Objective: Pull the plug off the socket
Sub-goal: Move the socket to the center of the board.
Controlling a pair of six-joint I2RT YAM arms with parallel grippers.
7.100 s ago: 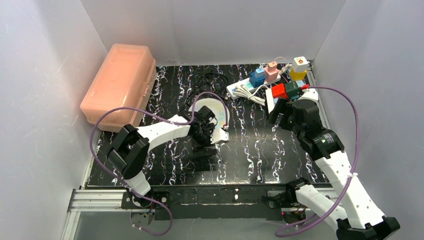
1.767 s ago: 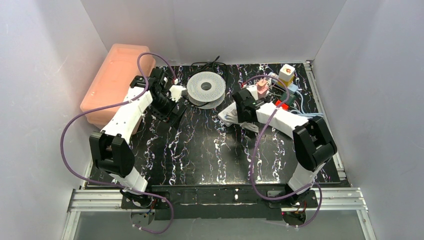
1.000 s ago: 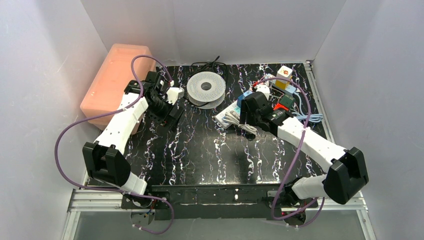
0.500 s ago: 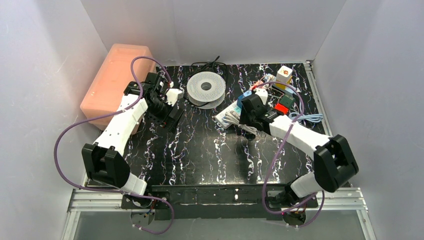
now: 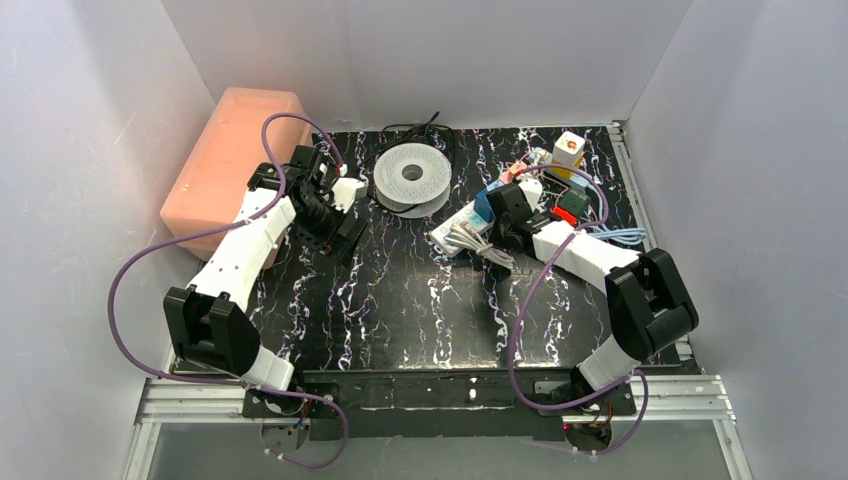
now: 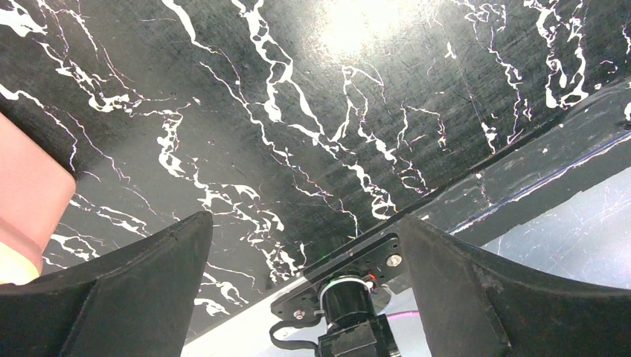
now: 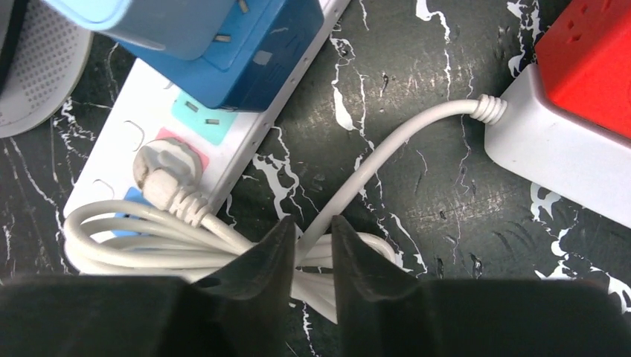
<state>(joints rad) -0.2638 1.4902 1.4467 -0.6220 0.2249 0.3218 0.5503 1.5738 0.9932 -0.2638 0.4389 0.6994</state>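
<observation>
Table point(image 5: 420, 290): black marbled top; everything below sits on it.
Pink storage box point(image 5: 230, 160): far left, against the wall, well apart from the job.
Filament spool point(image 5: 412, 178): flat at the back, between my 2 arms.
Power strip point(image 7: 111, 149): white, lying diagonally under my right wrist.
Left gripper point(image 6: 305, 223): spread wide, empty, hanging over bare table beside the box.
Right gripper point(image 7: 312, 223): drawn almost together, with the white cord in the slot; it looks like a pinch.
Red cube socket point(image 7: 595, 59): right of the strip on a white base.
Blue adapter point(image 7: 245, 52): seated further along the strip.
White cord point(image 7: 402, 137): runs from the cube's base into my right fingers, then joins a loose coil.
Plug point(image 7: 167, 165): white, round, seated in the strip just beside the coil.
Risk 1: I grip cord, not plug; pulling may only uncoil slack.
Risk 2: nothing pins the strip, so it may drag along.
Risk 3: a sideways tug could strain the plug's collar.
</observation>
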